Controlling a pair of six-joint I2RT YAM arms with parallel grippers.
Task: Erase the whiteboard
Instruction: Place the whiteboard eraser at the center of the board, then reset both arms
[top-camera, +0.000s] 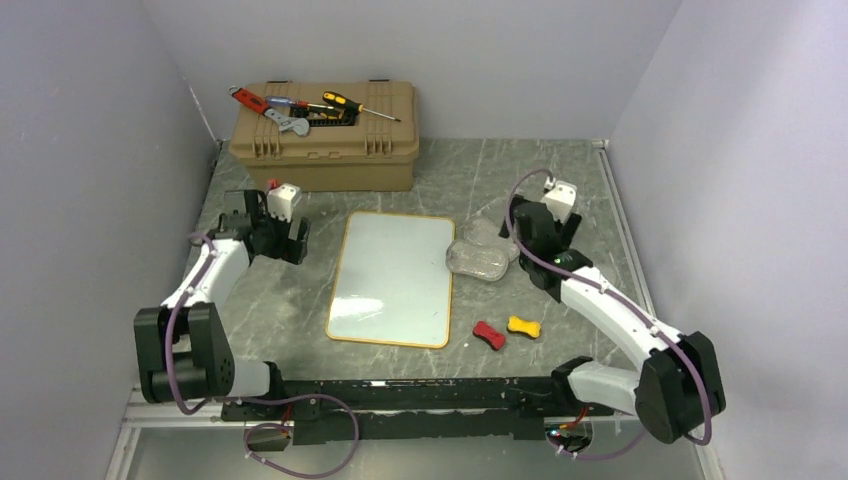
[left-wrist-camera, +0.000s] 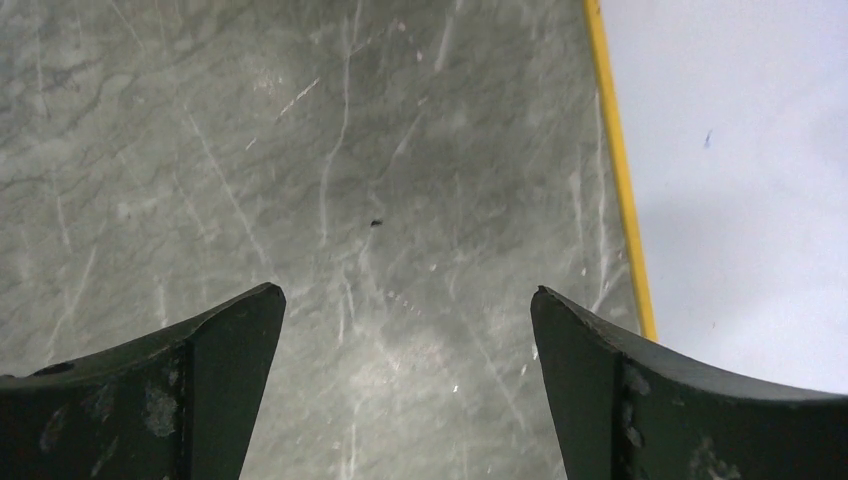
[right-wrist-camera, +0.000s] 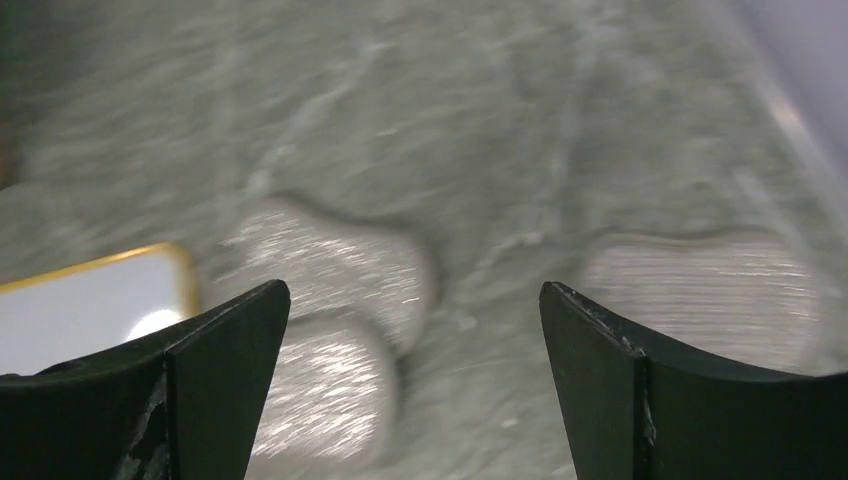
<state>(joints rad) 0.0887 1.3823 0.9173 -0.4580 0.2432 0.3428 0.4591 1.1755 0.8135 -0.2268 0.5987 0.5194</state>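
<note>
A tan toolbox (top-camera: 325, 135) strewn with screwdrivers (top-camera: 350, 103) and a wrench (top-camera: 285, 120) stands at the far edge of the grey marbled worktop (top-camera: 290, 310), close to the back wall. The whiteboard (top-camera: 392, 280) lies flat at the centre, between the two arms. Its long sides run away from the arm bases, and its orange-tan frame shows all round.

Clear plastic tubs (top-camera: 478, 260) crowd the board's far right edge, touching or just beside the frame. A red bone-shaped piece (top-camera: 489, 334) and a yellow one (top-camera: 523, 326) lie off its near right corner.

The left claw (top-camera: 283, 243) hangs over bare stone just left of the board's far corner, fingers spread wide with nothing between them. The right claw (top-camera: 545, 235), likewise spread and empty, hangs over the tubs.

Open worktop stretches along the board's left side and in front of the toolbox. Grey walls close in on both flanks.

From the left wrist, the board's yellow edge runs down the right of the view, and a small blue mark (left-wrist-camera: 707, 140) shows on the white surface. The right wrist view is smeared. The tubs appear only as pale ribbed shapes, and how many there are is hard to make out. Only a corner of the board shows there, at the lower left.
</note>
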